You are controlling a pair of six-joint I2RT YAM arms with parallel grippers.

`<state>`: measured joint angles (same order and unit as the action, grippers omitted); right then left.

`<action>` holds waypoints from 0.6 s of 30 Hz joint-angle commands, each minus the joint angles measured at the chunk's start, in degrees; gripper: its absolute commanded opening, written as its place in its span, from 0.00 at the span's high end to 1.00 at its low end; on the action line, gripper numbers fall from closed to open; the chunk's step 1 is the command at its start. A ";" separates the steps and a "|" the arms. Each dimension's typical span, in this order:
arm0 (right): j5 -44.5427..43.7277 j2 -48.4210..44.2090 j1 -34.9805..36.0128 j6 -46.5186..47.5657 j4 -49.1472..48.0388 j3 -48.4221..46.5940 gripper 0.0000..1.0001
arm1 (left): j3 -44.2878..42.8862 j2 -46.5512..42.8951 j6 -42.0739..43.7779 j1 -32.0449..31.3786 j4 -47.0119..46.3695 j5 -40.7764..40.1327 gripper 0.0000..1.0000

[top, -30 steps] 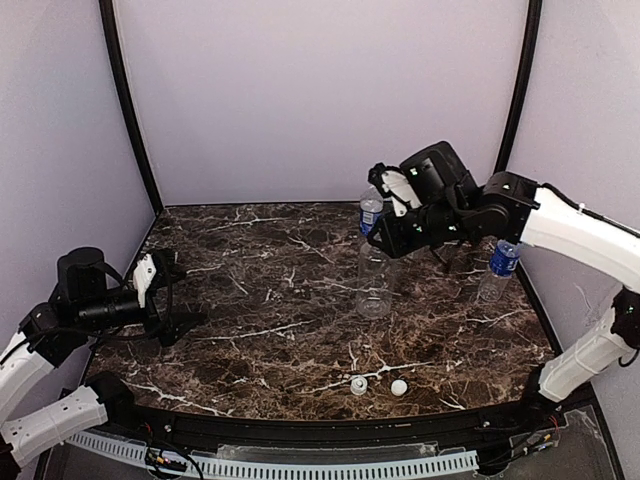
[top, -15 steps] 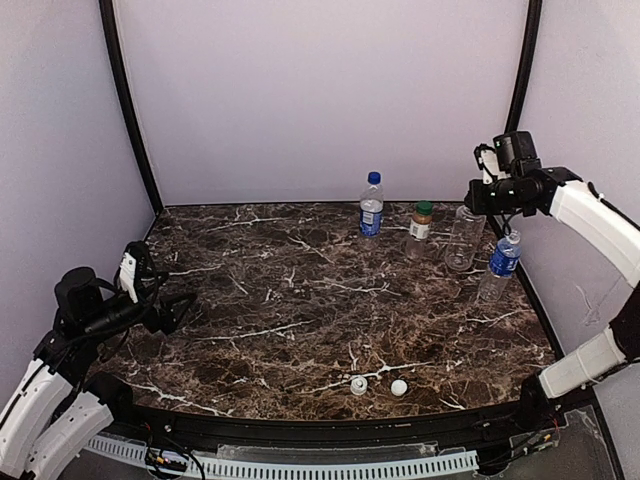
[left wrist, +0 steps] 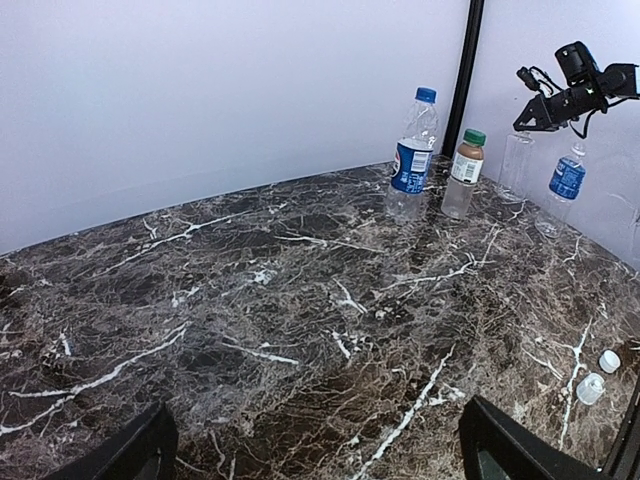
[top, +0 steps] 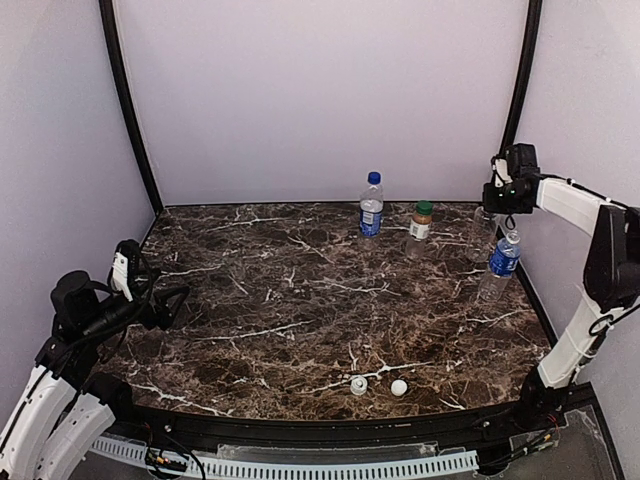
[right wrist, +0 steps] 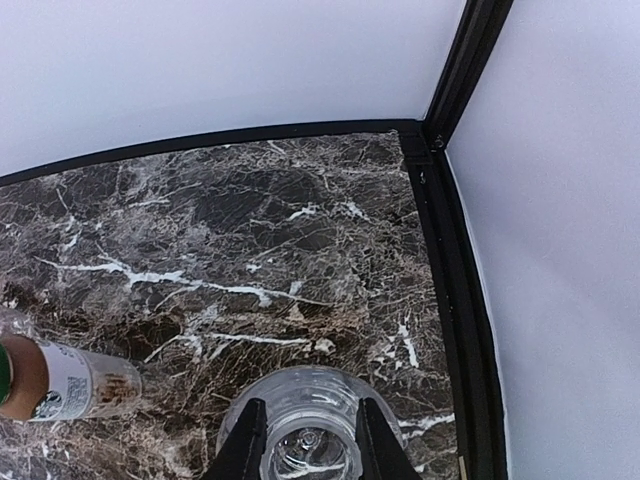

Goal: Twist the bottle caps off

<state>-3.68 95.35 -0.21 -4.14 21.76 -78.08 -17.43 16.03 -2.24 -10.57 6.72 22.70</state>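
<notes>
Far right corner of the bench (top: 300, 330): right hand (right wrist: 303, 452) grips the neck of the upright plain bottle (right wrist: 305, 425), already capless, while the blue-capped bottle (top: 371, 207) and green-capped bottle (top: 421, 224) stand just left, well apart from the released left hand (left wrist: 310, 450).

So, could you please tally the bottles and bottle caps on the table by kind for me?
Bottles: 4 (blue-capped bottle, green-capped bottle, plain bottle, right-edge blue-labelled bottle)
Caps on bottles: 2 (blue cap, green cap)
Loose white caps: 2 (left white cap, right white cap)
Total: 8
</notes>
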 commanded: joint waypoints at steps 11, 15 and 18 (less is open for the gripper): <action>0.87 2.89 -2.66 0.97 -7.26 1.00 1.00 | 1.04 -0.27 -0.64 1.12 -2.06 1.38 0.01; 0.89 3.77 -2.69 0.69 -7.00 1.30 1.00 | 1.00 -0.46 -0.66 1.23 -2.05 1.38 0.01; 0.79 4.28 -2.83 0.37 -7.08 1.94 1.00 | 1.00 -0.55 -0.65 1.25 -2.05 1.51 0.01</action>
<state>-3.16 98.24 -2.63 -3.49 16.43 -77.38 -17.39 16.03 -2.26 -9.85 5.80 23.35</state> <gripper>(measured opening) 0.224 0.987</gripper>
